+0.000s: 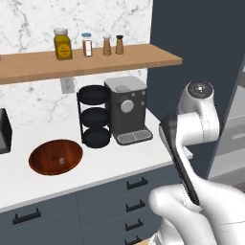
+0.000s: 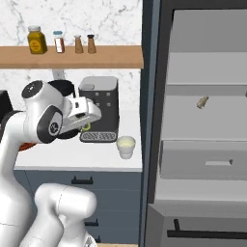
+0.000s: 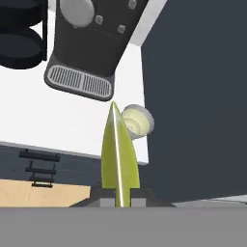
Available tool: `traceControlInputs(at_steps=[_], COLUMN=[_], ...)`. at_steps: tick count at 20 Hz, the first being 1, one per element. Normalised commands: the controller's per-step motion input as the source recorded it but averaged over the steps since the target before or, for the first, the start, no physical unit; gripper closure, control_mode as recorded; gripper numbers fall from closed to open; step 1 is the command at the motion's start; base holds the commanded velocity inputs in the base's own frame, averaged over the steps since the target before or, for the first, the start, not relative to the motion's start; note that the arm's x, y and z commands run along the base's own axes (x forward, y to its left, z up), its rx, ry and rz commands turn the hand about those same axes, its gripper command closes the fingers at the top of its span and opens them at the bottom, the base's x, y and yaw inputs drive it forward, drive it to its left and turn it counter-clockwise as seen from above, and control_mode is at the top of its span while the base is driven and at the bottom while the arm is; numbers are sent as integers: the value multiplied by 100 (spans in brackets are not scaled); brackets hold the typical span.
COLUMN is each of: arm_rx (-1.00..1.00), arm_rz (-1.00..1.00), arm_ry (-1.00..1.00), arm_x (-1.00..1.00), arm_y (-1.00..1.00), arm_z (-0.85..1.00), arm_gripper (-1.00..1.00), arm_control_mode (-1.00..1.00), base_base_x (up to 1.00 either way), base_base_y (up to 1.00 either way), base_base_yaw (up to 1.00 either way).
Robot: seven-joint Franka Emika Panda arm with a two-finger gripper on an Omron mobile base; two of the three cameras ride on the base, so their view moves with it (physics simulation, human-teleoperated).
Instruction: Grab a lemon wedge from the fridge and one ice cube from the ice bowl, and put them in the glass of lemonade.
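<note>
The gripper is seen in the hand view with its fingers drawn almost fully together, and the lemon wedge is pinched between them. The wedge stands up from the fingertips as a narrow yellow-green blade, its point directed toward the cup of lemonade. In the right base view the gripper is held above the white counter, in front of the coffee machine and to the left of the cup; a small yellow-green patch can be made out at its tip. The cup is set on the counter near its right end, close beside the fridge, whose door is open and whose pale shelves are exposed. A small tan bit is seen on one upper shelf. In the left base view the wooden bowl is placed on the counter to the left of the black three-tier rack, and a pale ice cube lies inside the bowl.
</note>
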Motion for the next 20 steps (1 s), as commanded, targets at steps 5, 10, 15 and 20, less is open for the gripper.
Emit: traceControlInputs(at_steps=[5, 10, 15, 20], arm_rx=[0, -4, -15, -17], arm_rz=[0, 0, 0, 0], arm_ry=[27, 30, 10, 4], arm_x=[0, -2, -2, 7], arm_y=[0, 0, -3, -24], arm_z=[-1, -1, -4, -24], arm_gripper=[100, 100, 100, 100], arm_control_mode=[-100, -100, -100, -100], base_base_x=[0, 0, 0, 0], base_base_y=[0, 0, 0, 0], base_base_yaw=[0, 0, 0, 0])
